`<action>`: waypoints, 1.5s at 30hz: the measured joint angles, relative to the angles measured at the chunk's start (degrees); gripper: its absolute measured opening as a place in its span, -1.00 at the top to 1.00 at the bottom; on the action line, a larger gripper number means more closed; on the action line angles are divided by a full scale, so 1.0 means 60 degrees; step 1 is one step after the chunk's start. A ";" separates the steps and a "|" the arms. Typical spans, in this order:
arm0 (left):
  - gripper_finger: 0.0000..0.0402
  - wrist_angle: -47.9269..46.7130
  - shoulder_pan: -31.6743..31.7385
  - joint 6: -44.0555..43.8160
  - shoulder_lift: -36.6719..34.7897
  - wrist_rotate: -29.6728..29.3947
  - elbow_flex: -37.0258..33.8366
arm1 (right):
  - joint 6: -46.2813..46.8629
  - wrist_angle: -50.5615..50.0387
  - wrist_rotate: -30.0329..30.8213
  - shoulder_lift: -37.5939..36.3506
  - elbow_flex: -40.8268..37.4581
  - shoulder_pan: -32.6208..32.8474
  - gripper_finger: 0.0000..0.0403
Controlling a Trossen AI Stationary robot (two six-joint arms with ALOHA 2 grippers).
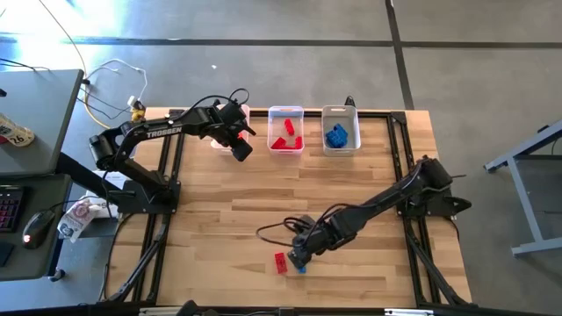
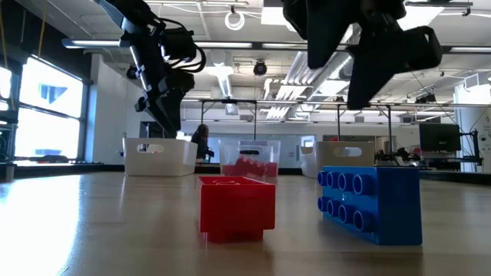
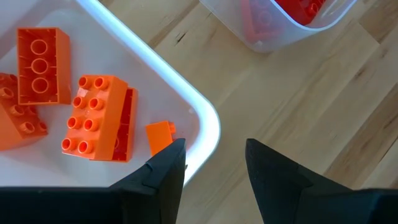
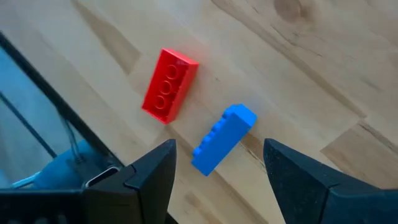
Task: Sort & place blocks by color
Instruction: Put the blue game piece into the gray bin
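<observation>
Hovering above the near table edge, my right gripper (image 4: 217,163) spreads its empty fingers over a blue block (image 4: 222,138) lying on its side, with a red block (image 4: 168,85) just beside it. The high view shows red pieces in the middle bin (image 1: 285,129) and blue ones in the right bin (image 1: 340,128), but my left arm covers the left bin. Only the left wrist view reveals its contents: orange blocks (image 3: 98,117) inside the white corner (image 3: 208,124), above which my left gripper (image 3: 214,167) hangs, fingers parted and holding nothing.
</observation>
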 joint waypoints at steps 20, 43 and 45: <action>0.23 0.0013 0.0001 0.0175 0.0000 -0.0069 0.0000 | 0.0880 0.0694 0.0289 0.1525 0.0000 0.0247 -0.12; 0.23 0.0034 -0.0050 0.0178 -0.0004 -0.0070 0.0000 | -0.0670 0.0487 0.1078 0.1466 -0.0022 0.0254 0.42; 0.23 0.0049 -0.0101 0.0178 -0.0004 -0.0071 0.0000 | -0.0686 0.0282 0.1508 0.1159 -0.0009 0.0197 0.42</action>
